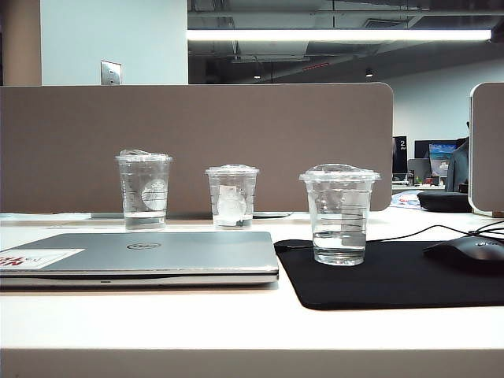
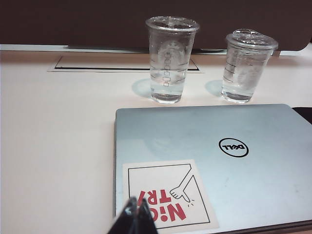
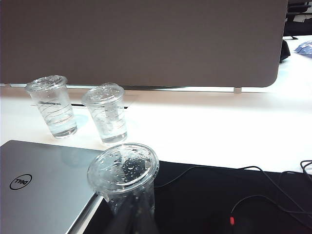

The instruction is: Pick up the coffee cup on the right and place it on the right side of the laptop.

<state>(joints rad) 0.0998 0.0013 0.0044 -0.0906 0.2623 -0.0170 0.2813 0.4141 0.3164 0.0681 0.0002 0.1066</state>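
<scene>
The coffee cup (image 1: 339, 213) stood upright on the black mat (image 1: 394, 276) in the exterior view, a little water in its bottom, at the laptop's three o'clock and just off its right edge. The laptop (image 1: 157, 253) lay closed on the white counter (image 1: 236, 319). Beyond it, at about twelve o'clock, two more clear lidded cups stood apart from each other — the taller cup (image 1: 144, 189) on the left and the shorter cup (image 1: 232, 195) nearer the middle. A black mouse (image 1: 468, 252) sat on the mat at the coffee cup's three o'clock.

The left gripper (image 2: 135, 218) hung over the laptop's sticker (image 2: 168, 195), its dark fingers pressed together on nothing. The right gripper (image 3: 134, 217) hung above the near side of the coffee cup, seen blurred in front of it — fingers closed, holding nothing.
</scene>
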